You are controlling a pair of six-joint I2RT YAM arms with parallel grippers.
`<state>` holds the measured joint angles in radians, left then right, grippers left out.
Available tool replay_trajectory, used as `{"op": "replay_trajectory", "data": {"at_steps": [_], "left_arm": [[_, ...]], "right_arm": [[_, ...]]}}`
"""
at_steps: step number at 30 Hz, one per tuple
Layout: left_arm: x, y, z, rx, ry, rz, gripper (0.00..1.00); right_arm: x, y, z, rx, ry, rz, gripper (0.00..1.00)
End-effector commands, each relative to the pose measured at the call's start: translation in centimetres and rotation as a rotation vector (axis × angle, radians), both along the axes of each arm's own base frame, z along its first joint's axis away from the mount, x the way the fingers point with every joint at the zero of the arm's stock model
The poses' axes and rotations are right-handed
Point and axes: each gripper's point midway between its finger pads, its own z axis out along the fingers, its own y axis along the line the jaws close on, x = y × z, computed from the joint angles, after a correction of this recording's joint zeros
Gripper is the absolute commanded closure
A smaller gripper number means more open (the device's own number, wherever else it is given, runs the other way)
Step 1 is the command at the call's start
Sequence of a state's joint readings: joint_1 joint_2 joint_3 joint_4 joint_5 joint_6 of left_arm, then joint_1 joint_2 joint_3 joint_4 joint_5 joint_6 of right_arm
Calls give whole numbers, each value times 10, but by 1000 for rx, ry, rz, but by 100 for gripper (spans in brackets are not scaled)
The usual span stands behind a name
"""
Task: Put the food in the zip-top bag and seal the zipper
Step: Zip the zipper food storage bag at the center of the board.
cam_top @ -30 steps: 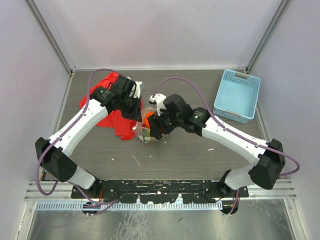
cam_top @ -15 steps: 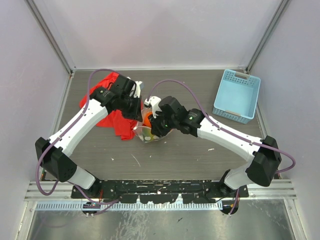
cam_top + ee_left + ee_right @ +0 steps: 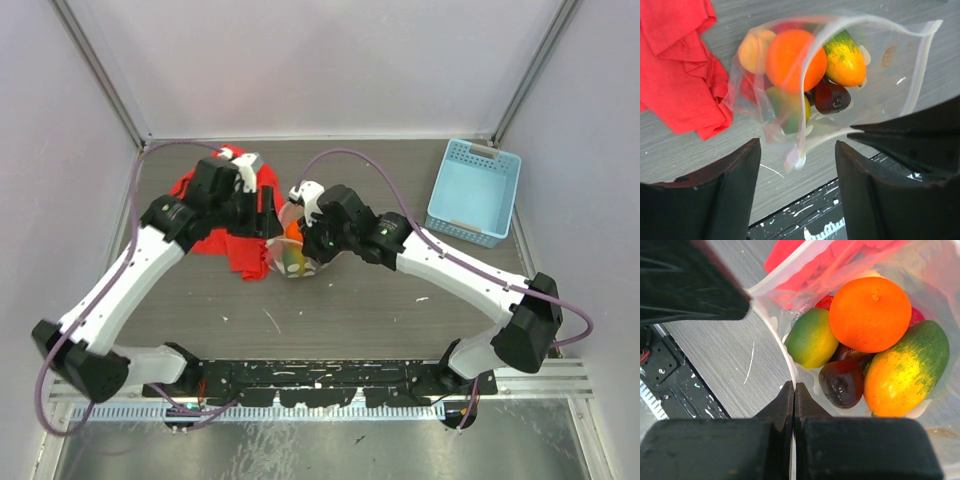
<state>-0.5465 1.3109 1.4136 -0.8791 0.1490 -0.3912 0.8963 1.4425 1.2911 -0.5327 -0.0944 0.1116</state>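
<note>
Clamping the zipper (image 3: 771, 330) strip at the zip-top bag (image 3: 885, 55) mouth with the right gripper (image 3: 793, 387), fingers pressed fully together on it. Holding the left gripper (image 3: 797, 145) over the bag's near corner with fingers spread wide, gripping nothing. Seeing the bag lying on the grey table (image 3: 945, 70) just beside the red cloth (image 3: 680, 65), mouth gaping, with the food (image 3: 870, 312) inside: 1 orange (image 3: 795, 60), 2 yellow-green mangos (image 3: 845, 60), 1 dark purple piece (image 3: 832, 97), 1 yellow peach (image 3: 752, 47), 2 red pieces (image 3: 747, 87) partly hidden behind the others.
</note>
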Motion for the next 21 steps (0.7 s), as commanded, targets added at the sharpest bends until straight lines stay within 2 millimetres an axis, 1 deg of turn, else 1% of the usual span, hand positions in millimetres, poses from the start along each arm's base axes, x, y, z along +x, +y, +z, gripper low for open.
{"op": "replay_trajectory", "data": {"at_steps": [1, 2, 6, 10, 12, 13, 14, 16, 21], "left_arm": [[5, 18, 40, -110, -211, 67, 32], [0, 22, 47, -139, -253, 74, 28], [-11, 32, 56, -216, -364, 92, 17], [-18, 32, 53, -270, -416, 82, 14], [-16, 28, 50, -306, -433, 76, 13], [-15, 25, 44, -320, -427, 71, 13], [-15, 20, 44, -347, -434, 55, 13], [-15, 9, 42, -404, -439, 19, 9], [-11, -8, 38, -492, -478, -42, 9]], "right_arm": [[18, 9, 45, 90, -75, -47, 99], [20, 8, 48, 94, -78, -54, 99], [25, 6, 54, 102, -78, -68, 99], [26, 4, 56, 97, -79, -61, 99], [24, 2, 57, 92, -83, -55, 100], [24, -1, 57, 87, -87, -58, 100], [24, -4, 57, 79, -88, -65, 99], [25, -13, 60, 65, -97, -83, 99], [25, -31, 66, 64, -98, -116, 99]]}}
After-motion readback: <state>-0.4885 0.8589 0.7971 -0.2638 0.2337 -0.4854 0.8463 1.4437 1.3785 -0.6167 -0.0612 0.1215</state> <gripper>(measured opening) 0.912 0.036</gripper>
